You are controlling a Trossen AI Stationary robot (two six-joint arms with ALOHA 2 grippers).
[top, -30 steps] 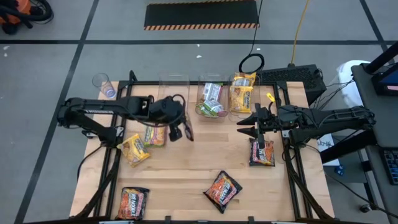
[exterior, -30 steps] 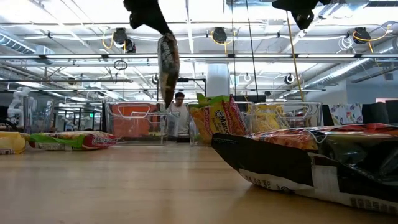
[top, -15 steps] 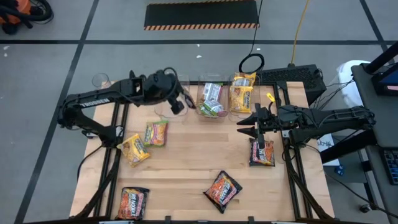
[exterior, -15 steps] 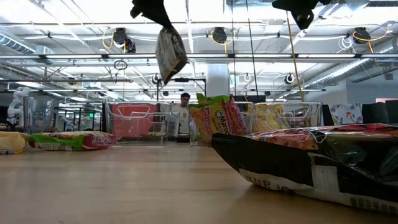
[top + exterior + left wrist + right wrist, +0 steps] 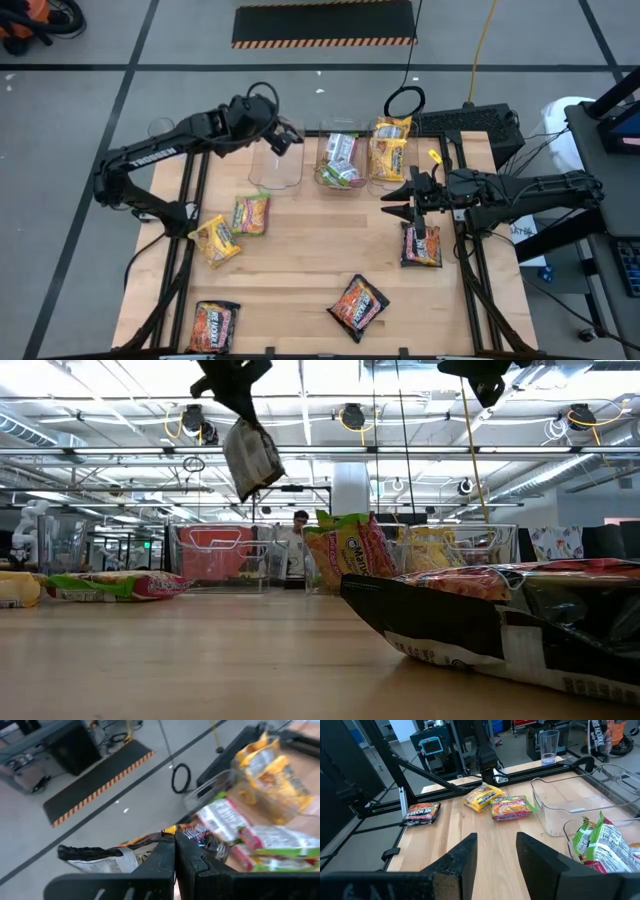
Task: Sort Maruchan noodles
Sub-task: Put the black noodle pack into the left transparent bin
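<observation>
You have a dark packet [image 5: 251, 457] pinched by one edge in the left gripper [image 5: 284, 137], its fingers clamped tight, hanging slack over the empty clear bin [image 5: 276, 168] at about eleven o'clock on the table [image 5: 310, 270]. Expect it to handle light, crinkly and floppy; it likely swings and may slip, so I'd take these packets at a sealed edge. It looks dark with a pale printed back. The right gripper [image 5: 398, 198] waits partly open at three o'clock, holding nothing, just above another dark packet [image 5: 422, 246]. Green-edged packets [image 5: 338, 160] and yellow packets [image 5: 389, 148] fill the bins at twelve o'clock; loose ones lie at nine and six.
</observation>
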